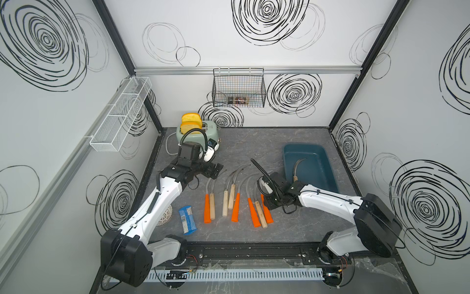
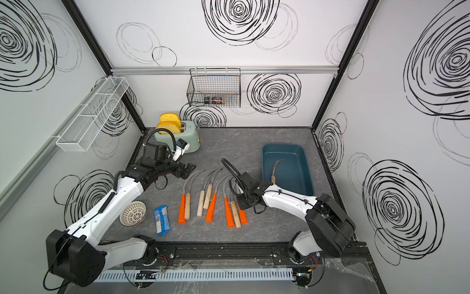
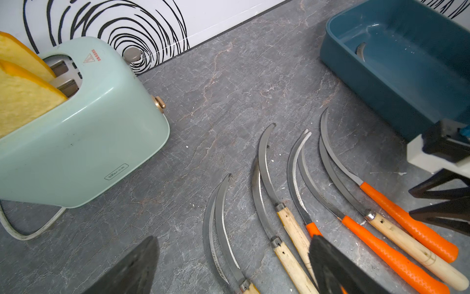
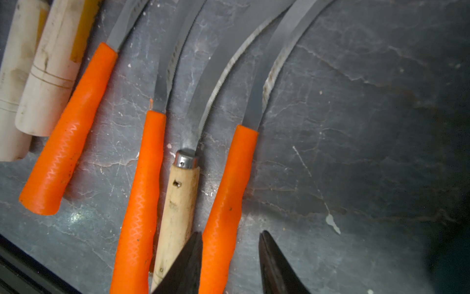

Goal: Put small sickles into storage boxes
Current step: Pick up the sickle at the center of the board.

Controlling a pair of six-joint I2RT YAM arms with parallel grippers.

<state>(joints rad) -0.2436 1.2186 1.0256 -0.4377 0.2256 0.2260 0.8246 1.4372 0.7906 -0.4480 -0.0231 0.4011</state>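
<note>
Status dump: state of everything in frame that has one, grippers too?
Dark teal-blue plastic tub: holds one wood-handled sickle.
Other sickles, orange and wood handles: eight lying flat on the table, side by side.
Mint-green toaster: two yellow slices standing in slots.
Left gripper: open, above the table, holding nothing.
Right gripper: open, jaws straddling the orange sickle handle nearest the tub, not clamped.

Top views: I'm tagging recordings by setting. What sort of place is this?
Probably a staged robot test booth: white wall panels with black swirls, and a grey stone-look tabletop holding a mint-green toaster and orange- and wood-handled sickles.
</note>
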